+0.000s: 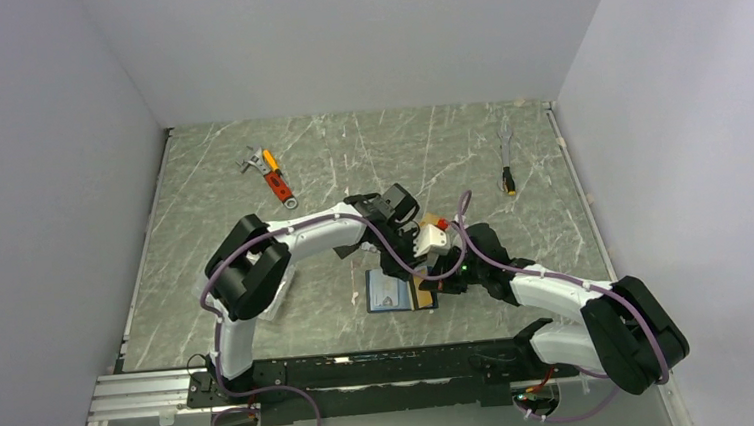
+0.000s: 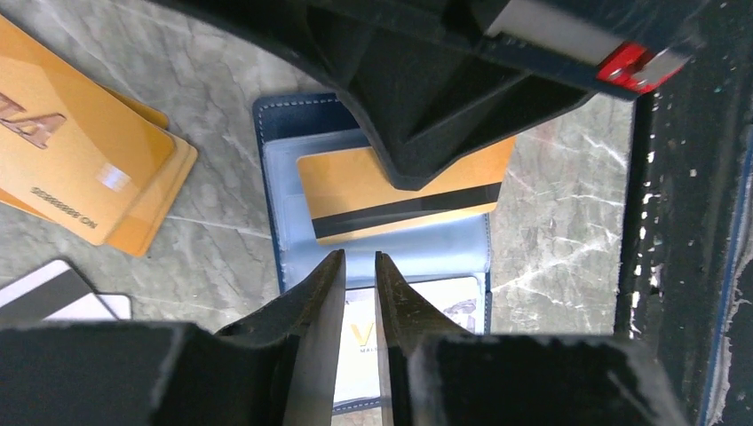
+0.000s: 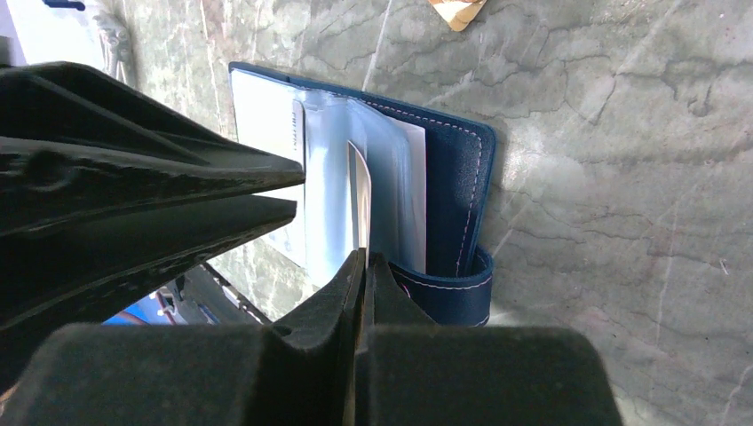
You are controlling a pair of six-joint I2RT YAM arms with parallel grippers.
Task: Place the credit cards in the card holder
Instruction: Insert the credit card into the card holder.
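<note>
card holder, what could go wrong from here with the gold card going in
1. The orange-gold card, pinched on edge in the right jaws, meets the clear sleeves; it may catch a lip and buckle it instead of sliding in.
2. I cannot tell whether the left jaws pin the card holder; if not, the push could skid it across the table.

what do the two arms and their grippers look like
The left arm and right arm have white links, bulky black joints and a purple cable looped along each. The left gripper and right gripper have matte black wedge-shaped fingers tapering to narrow tips.
</note>
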